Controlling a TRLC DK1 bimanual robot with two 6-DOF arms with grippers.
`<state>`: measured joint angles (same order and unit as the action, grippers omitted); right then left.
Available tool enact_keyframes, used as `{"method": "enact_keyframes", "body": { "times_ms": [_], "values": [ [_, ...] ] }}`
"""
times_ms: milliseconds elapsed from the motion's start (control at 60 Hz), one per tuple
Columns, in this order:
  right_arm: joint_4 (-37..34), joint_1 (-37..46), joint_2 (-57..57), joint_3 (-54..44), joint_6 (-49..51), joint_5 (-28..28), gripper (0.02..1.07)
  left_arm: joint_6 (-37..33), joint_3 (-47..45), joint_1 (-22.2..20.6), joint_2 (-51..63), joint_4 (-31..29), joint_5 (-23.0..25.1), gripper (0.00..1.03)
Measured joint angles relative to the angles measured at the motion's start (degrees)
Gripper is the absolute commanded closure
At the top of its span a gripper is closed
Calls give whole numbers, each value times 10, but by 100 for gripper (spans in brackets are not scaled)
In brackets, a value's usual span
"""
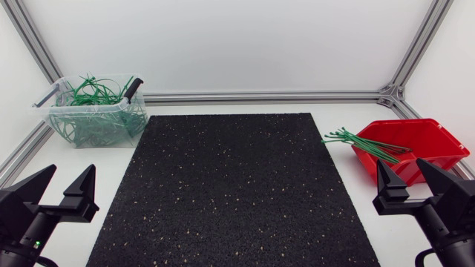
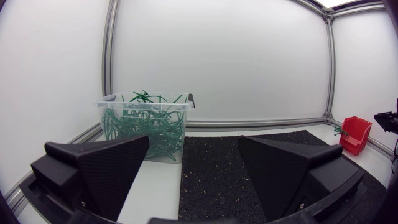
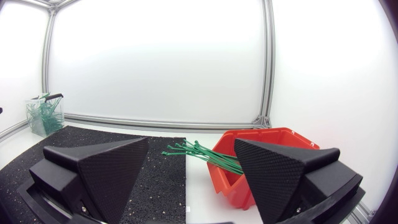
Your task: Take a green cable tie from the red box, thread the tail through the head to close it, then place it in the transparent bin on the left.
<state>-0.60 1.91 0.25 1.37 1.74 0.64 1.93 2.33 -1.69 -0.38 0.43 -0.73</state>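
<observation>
Green cable ties [image 1: 365,141] lie bundled in the red box [image 1: 434,137] at the table's [image 1: 341,211] right side, their ends sticking out over its rim toward the black mat [image 1: 230,193]. More green ties, looped, fill the transparent bin [image 1: 93,135] at the far left. The right gripper [image 1: 401,165] sits just beside the box, fingers wide apart and empty. The left gripper [image 1: 71,169], well apart from the bin, is spread wide too, holding nothing.

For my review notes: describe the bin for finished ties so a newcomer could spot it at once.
Find the black mat on the table and look beyond its far left corner. There stands the transparent bin, holding a tangle of green cable ties. Unlike the red box at the right, its walls are clear.
</observation>
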Motion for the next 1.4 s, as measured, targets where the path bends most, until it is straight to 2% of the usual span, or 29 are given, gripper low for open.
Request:
{"method": "enact_keyframes", "body": {
  "times_ms": [300,450,700,1000,1233,1317,1400],
  "values": [
    [-2,0,0,2,0,-3,7,0,0,0,0,0,0,3],
    [-22,0,0,33,0,-9,7,0,0,0,0,0,0,3],
    [-45,0,70,154,0,-9,7,0,0,0,0,0,0,3],
    [-113,5,263,342,0,-6,7,0,0,0,0,0,0,3],
    [-201,69,422,511,0,92,7,0,0,0,0,0,0,3],
    [-253,96,491,582,24,131,7,0,0,0,0,0,0,3],
    [-312,106,556,646,66,146,7,0,0,0,0,0,0,3]
  ]
}}
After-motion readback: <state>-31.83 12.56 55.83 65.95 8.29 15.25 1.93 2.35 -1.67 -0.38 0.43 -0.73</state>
